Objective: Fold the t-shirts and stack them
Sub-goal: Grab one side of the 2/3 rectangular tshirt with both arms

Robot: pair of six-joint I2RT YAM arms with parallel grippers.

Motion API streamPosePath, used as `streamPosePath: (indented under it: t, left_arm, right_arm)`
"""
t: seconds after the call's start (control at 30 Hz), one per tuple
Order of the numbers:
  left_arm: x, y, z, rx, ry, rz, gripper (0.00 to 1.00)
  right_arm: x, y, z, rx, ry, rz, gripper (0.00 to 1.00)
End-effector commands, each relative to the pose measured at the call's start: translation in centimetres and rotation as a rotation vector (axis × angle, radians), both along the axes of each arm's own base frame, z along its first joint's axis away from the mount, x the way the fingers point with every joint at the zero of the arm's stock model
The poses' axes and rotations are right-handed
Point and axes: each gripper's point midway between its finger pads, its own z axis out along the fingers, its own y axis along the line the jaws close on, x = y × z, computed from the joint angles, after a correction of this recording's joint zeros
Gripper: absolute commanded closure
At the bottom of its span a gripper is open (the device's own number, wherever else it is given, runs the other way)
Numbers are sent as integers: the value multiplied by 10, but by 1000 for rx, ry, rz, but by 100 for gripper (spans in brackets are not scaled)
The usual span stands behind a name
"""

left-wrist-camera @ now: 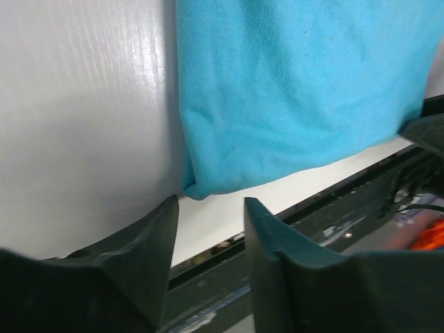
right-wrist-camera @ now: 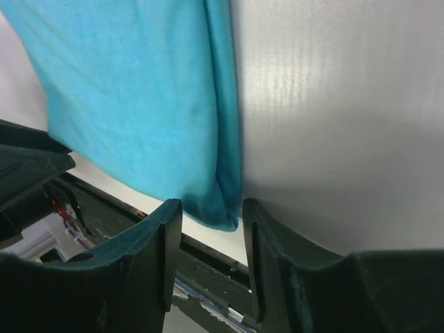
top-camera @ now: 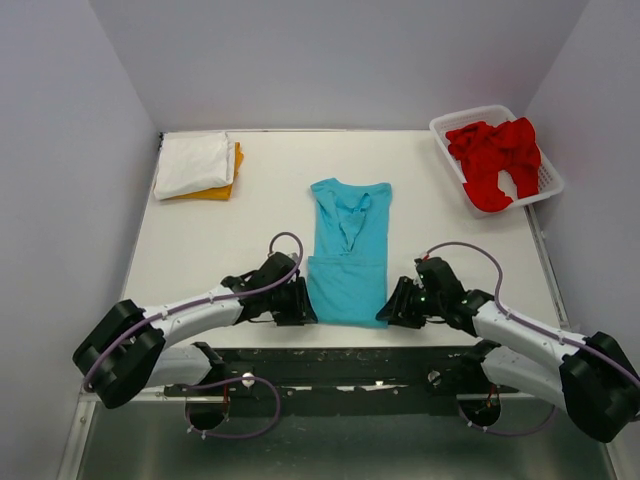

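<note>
The turquoise t-shirt (top-camera: pixel 348 250) lies folded narrow on the white table, collar away from me, its lower part doubled over near the front edge. My left gripper (top-camera: pixel 303 303) is open at the shirt's near left corner (left-wrist-camera: pixel 198 187), the corner just beyond the fingertips. My right gripper (top-camera: pixel 388 310) is open at the near right corner (right-wrist-camera: pixel 222 211), the corner lying between the jaws. A folded white t-shirt (top-camera: pixel 192 163) lies on a folded orange one (top-camera: pixel 228 184) at the back left. Red t-shirts (top-camera: pixel 495 160) fill the basket.
The white slatted basket (top-camera: pixel 548 178) stands at the back right corner. The table's front edge and the dark frame (top-camera: pixel 350 370) run just on the near side of both grippers. Grey walls close in the table on three sides.
</note>
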Motion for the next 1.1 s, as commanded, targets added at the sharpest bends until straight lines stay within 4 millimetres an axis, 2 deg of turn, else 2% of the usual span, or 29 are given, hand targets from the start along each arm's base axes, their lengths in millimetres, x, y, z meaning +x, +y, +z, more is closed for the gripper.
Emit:
streamPosePath:
  t: [0.0, 0.1, 0.17, 0.27, 0.3, 0.33, 0.5, 0.63, 0.73, 0.87, 0.97, 1.07]
  left_arm:
    - [-4, 2, -16, 21, 36, 12, 61]
    - [-4, 2, -24, 36, 52, 17, 62]
    - [-3, 2, -29, 55, 67, 18, 66]
    - [-2, 1, -36, 69, 81, 17, 86]
    - [-2, 2, -39, 78, 88, 20, 96]
    - [-2, 2, -41, 87, 92, 22, 100]
    - [-3, 3, -45, 76, 84, 23, 100]
    - [-15, 9, -42, 52, 82, 12, 100]
    - [-29, 18, -41, 44, 71, 16, 100]
    - [-54, 15, -34, -2, 103, -28, 100]
    - [-57, 22, -30, 31, 77, -24, 100]
    - [-55, 15, -13, -18, 36, -53, 100]
  right_arm:
    - [-19, -12, -24, -52, 78, 5, 54]
    - [-21, -11, -28, -49, 87, 9, 55]
    - [-21, -14, -33, -66, 93, 4, 56]
    - [-22, -16, -37, -83, 110, 3, 63]
    - [-23, -16, -39, -88, 116, 3, 67]
    - [-24, -17, -39, -91, 120, 5, 69]
    - [-26, -18, -38, -101, 124, 20, 74]
    - [-33, -14, -34, -79, 132, 82, 92]
    - [-48, -9, -29, -58, 171, 198, 99]
    - [-61, -5, -20, -46, 190, 272, 99]
    - [-67, 1, -4, 3, 175, 306, 99]
    - [-70, 3, 11, 36, 151, 311, 99]
